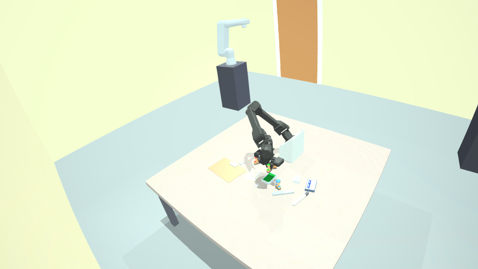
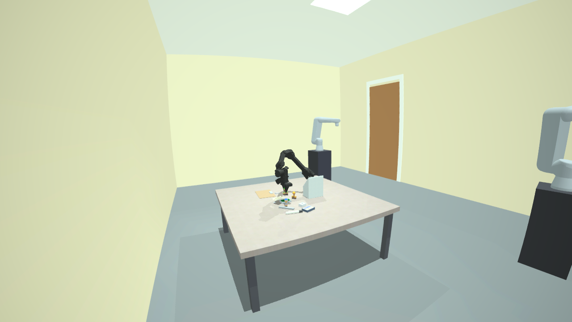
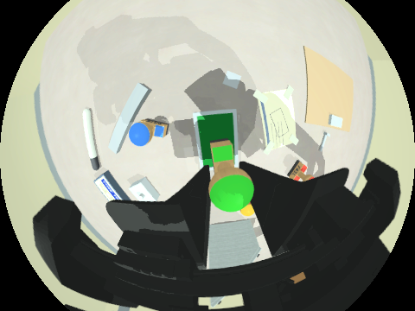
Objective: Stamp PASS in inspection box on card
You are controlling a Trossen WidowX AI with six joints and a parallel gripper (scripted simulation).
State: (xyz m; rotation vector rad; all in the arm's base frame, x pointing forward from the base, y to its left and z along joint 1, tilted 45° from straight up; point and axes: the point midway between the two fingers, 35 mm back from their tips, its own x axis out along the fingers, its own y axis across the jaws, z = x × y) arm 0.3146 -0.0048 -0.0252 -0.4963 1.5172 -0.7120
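My gripper (image 1: 270, 166) (image 2: 285, 191) (image 3: 224, 168) is shut on the green-knobbed stamp (image 3: 232, 193), with the knob up between its fingers. The stamp's wooden block with a green top patch overlaps the near part of the green ink pad (image 1: 269, 178) (image 3: 216, 127) in the wrist view. In the top view the stamp appears above the pad's far edge; I cannot tell whether it touches. Its printing face and lettering are hidden. The card (image 1: 254, 173) (image 3: 269, 105), taped at its corners and bearing an outlined box, lies right of the pad in the wrist view. I see no green print on it.
A blue stamp (image 1: 278, 183) (image 3: 140, 134) stands beside the pad. A yellow stamp (image 3: 247, 210) and a red stamp (image 3: 298, 170) are near my fingers. A grey bar (image 3: 130, 118), marker (image 3: 88, 130), stamp-pad box (image 1: 310, 185), tan sheet (image 3: 324, 86) and upright panel (image 1: 296, 148) surround the area.
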